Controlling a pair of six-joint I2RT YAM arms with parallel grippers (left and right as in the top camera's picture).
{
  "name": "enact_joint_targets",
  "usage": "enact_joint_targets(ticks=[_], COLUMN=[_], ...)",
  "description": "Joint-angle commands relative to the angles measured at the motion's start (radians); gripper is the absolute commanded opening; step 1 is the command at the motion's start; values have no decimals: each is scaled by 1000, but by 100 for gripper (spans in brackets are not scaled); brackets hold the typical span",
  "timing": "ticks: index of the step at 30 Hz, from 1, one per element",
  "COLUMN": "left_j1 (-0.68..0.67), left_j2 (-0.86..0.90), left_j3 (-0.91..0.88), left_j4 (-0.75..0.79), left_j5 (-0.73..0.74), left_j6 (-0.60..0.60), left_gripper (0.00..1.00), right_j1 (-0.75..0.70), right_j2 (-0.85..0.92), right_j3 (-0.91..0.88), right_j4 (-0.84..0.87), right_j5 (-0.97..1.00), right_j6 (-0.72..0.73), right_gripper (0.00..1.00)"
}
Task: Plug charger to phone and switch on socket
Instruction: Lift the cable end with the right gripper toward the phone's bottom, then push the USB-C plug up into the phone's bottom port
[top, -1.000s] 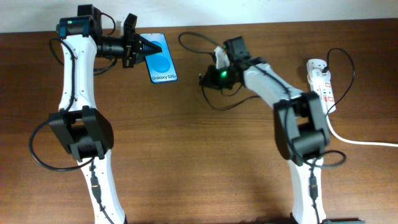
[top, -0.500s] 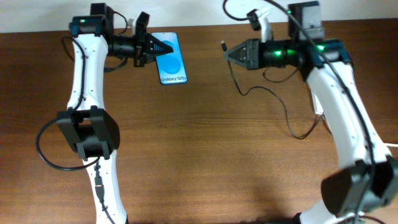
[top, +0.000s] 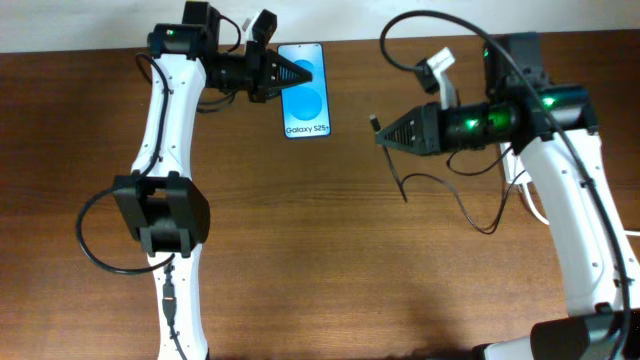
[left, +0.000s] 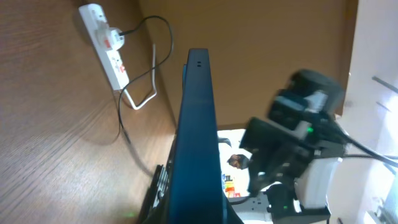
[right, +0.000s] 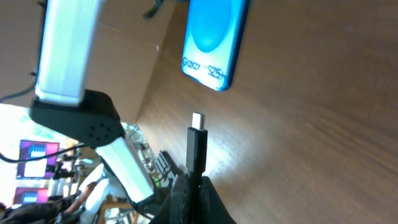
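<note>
Blue-screened phone (top: 304, 90), black charger (right: 197, 149) tip near it, white socket (left: 107, 45) well apart.

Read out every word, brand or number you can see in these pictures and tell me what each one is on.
"Galaxy S25", perhaps with a plus after it: on the phone screen.
Markings on the socket: too small to read.
Print on the coloured poster behind the table in the right wrist view: too blurred to read.

Robotics lab; robot arms (top: 162, 120) on table (top: 330, 270)
</note>
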Motion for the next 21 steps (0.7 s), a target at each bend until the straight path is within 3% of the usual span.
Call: enact_joint_targets(ticks=[1,6,12,21], left_j1=[6,6,6,6], left_j2=[-6,-6,-6,-6], left_j3=[17,17,17,17], left_j4=[10,26,37,37], left_j5=[81,81,81,81], left_j6=[26,25,16,-58], left_gripper=[0,0,0,0], right_j1=[-1,-1,77,328], right_j2=[-64,-185,-293,-205], right_j3=[-180,-404,-650,-697], right_j4=[123,366,837,1145], right_j5=[-98,-82,29,255], right_j6=[-26,131,495,712], right_gripper=[4,5,4,4])
